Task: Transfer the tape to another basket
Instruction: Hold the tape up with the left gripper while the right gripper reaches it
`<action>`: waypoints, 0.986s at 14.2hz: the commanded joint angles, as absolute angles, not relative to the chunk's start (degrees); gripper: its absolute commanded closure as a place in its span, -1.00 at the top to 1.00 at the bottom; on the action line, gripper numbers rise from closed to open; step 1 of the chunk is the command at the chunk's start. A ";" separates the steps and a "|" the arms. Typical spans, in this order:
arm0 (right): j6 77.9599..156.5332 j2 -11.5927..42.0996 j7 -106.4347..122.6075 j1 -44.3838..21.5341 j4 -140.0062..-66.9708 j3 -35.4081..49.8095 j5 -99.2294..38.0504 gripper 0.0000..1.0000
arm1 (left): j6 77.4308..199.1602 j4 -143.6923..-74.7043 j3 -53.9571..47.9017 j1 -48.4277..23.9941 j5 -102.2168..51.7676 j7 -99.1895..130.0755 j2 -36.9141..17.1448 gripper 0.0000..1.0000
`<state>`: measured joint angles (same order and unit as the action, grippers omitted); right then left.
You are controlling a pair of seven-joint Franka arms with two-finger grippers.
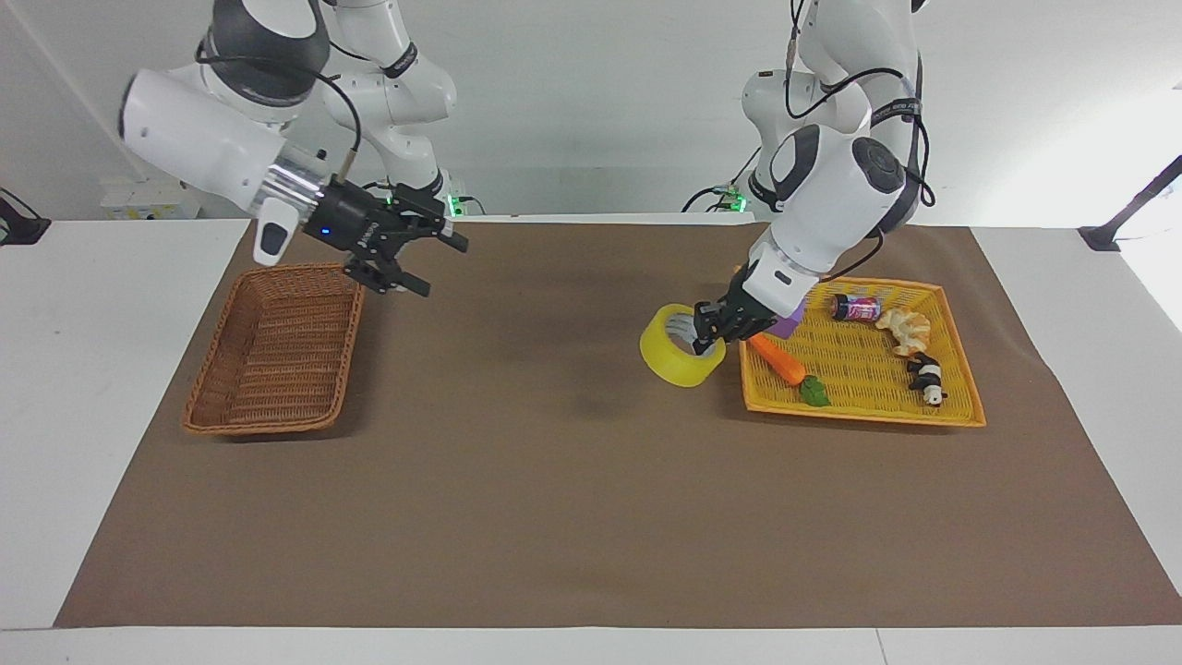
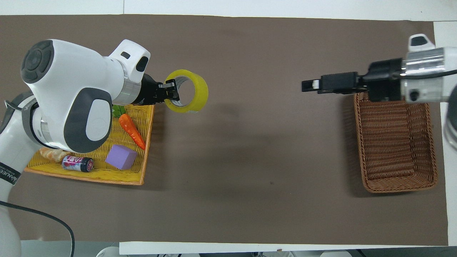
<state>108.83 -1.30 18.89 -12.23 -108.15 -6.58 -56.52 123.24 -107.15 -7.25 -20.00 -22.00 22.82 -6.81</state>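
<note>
The yellow tape [image 1: 667, 365] hangs tilted in my left gripper [image 1: 709, 337], which is shut on the roll's wall with one finger inside the ring. It is in the air over the brown mat, just beside the yellow tray's corner; it also shows in the overhead view [image 2: 200, 95], as does the left gripper [image 2: 173, 95]. The brown wicker basket [image 1: 346, 342] stands at the right arm's end of the table and holds nothing; the overhead view shows it too [image 2: 358, 142]. My right gripper [image 1: 439, 265] is open and up in the air over the mat beside the basket's corner [image 2: 310, 85].
A flat yellow woven tray [image 1: 859, 416] at the left arm's end holds a carrot [image 1: 780, 362], a purple cube [image 2: 121, 157], a small can [image 1: 857, 308], a bread piece [image 1: 905, 328] and a panda toy [image 1: 926, 379]. A brown mat [image 1: 554, 480] covers the table.
</note>
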 commanded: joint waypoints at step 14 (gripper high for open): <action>126.47 10.72 17.58 -28.30 -108.81 -6.77 -72.60 1.00 | 124.63 -106.17 -6.59 -23.73 -21.18 23.29 -6.86 -1.00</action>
